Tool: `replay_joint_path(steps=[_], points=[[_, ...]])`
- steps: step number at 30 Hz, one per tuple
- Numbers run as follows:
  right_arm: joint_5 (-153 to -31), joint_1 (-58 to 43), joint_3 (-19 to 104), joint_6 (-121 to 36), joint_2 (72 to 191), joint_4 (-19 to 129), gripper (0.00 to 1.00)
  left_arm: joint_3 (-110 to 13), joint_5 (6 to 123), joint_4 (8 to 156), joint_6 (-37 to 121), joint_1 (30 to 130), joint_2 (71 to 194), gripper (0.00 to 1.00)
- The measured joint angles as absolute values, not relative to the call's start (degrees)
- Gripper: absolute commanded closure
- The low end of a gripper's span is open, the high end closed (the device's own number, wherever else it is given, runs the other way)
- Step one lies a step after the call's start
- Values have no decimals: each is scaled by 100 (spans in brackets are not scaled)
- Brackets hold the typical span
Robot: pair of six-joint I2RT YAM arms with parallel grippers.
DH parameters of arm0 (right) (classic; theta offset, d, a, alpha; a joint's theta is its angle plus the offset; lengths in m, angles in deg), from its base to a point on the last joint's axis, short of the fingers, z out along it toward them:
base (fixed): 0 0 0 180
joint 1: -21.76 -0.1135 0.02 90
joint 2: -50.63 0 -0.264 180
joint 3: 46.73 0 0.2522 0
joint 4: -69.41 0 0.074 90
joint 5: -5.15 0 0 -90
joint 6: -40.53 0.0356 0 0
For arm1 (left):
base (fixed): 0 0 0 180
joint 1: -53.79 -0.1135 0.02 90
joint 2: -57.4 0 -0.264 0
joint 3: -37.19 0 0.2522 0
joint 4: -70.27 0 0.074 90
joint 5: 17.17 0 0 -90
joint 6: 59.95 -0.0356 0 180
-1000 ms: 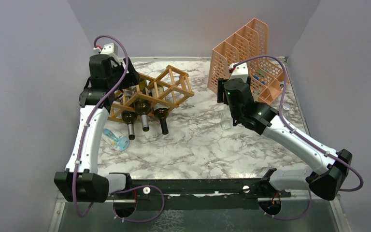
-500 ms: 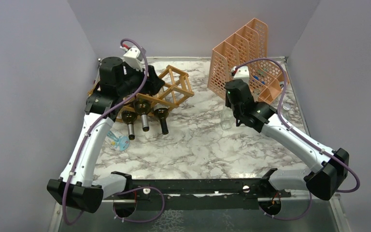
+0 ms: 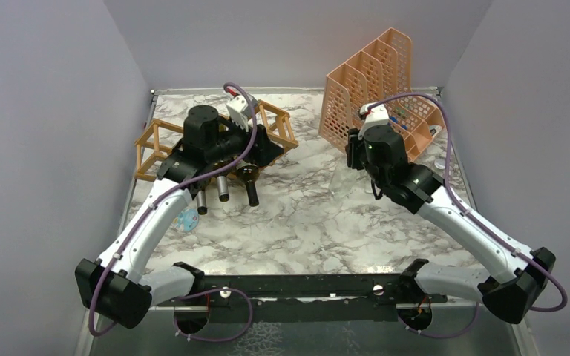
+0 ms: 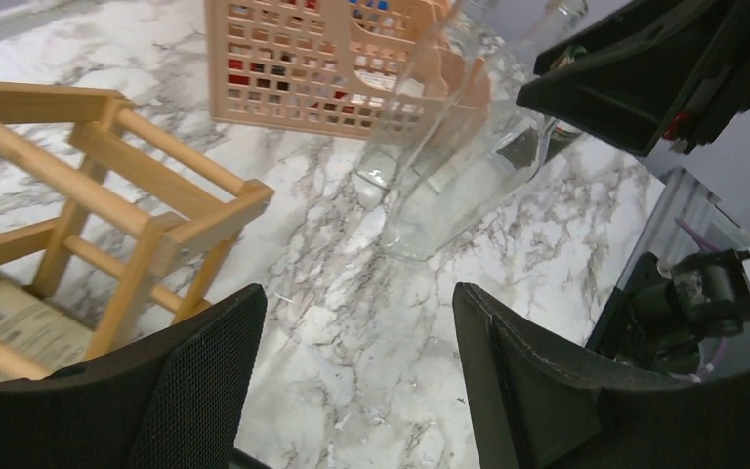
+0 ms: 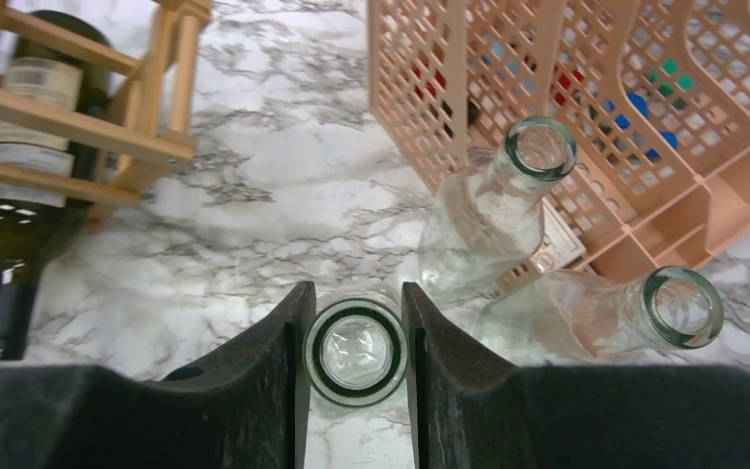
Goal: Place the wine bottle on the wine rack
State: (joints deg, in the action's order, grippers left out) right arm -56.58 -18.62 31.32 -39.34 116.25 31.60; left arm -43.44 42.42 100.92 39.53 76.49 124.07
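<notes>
Just clamped R tool point(image 5: 355, 303) onto clear wine bottle point(image 5: 355, 354) neck, swung open, empty L tool point(image 4: 356, 322) across wine rack point(image 3: 156, 144); grasp looks made, lift & carry next.

Clear wine bottle point(image 5: 355, 354) upright on the surface point(image 3: 304, 222), right side, neck pinched in the right claw point(image 5: 355, 298). Light wooden wine rack point(image 5: 68, 124) sits far left, dark bottles point(image 5: 5, 220) lying in its cells.

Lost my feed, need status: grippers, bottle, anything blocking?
Left gripper open, empty, beside wine rack. Right gripper shut on wine bottle at its mouth. Two other clear bottles crowd it by file holder.
</notes>
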Motion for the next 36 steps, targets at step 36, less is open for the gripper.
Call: replay_joint_path(steps=[36], points=[[-8281,-1862,3539,-3595,10753,3271,99,-2484,3492,6164,2506,9618,13050,1]])
